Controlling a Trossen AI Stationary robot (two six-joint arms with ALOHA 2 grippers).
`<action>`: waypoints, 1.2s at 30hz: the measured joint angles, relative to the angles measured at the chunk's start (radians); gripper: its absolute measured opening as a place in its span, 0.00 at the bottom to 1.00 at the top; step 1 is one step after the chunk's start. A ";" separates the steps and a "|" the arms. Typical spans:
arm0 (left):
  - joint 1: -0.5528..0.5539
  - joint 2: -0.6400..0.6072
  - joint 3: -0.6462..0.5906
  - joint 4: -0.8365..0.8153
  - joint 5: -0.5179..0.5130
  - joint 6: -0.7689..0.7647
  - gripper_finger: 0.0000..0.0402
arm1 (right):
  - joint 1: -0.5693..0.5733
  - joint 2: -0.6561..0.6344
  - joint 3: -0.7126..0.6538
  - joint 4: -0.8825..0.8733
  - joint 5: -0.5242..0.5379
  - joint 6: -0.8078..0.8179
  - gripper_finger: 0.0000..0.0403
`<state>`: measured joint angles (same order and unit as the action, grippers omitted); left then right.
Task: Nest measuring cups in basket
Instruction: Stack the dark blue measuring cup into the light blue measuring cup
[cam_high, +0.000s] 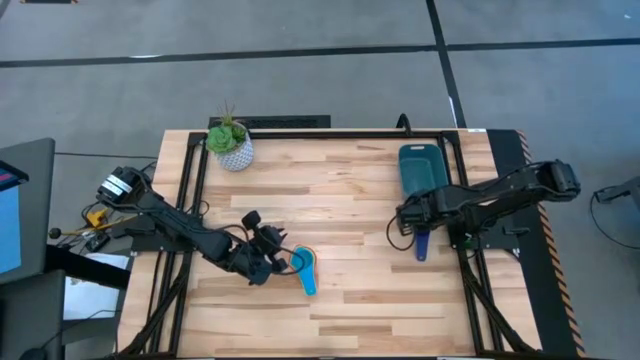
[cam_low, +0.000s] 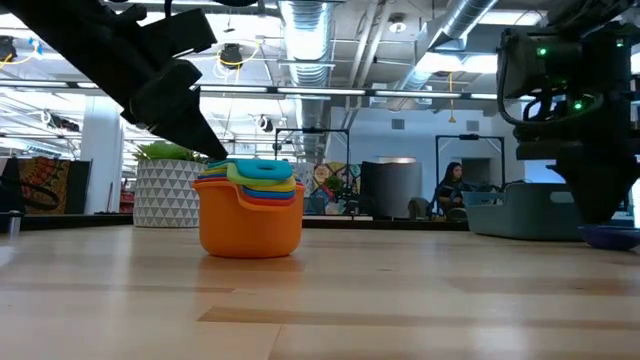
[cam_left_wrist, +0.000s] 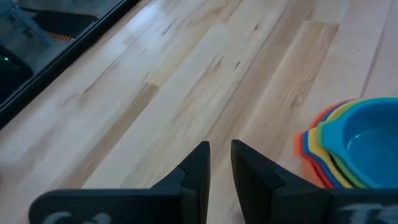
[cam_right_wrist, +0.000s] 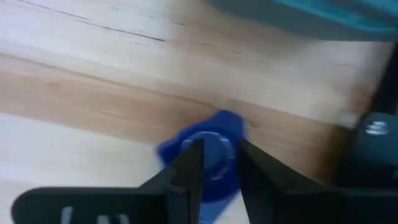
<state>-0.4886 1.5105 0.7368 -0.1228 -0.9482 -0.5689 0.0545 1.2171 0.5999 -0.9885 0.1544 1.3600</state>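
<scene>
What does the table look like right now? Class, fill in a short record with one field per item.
stack of cups: nested, orange outermost, light blue on top, on the table
navy cup: alone on the table near the basket
basket: far right part of the table, no cups seen inside
left tool: beside the stack, holding nothing
right tool: fingers above the navy cup
plant pot: far left corner
</scene>
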 joint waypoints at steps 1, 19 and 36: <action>-0.003 0.000 0.000 -0.007 0.000 -0.004 0.14 | 0.010 0.000 0.000 0.020 0.000 0.003 0.28; -0.017 0.000 0.000 -0.047 -0.007 -0.059 0.14 | 0.125 0.000 0.001 0.051 0.026 0.099 0.14; -0.017 0.000 0.000 -0.044 -0.025 -0.043 0.14 | 0.118 0.138 0.000 0.070 -0.009 0.062 0.04</action>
<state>-0.5055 1.5105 0.7368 -0.1673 -0.9732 -0.6121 0.1720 1.3547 0.5998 -0.9188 0.1455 1.4222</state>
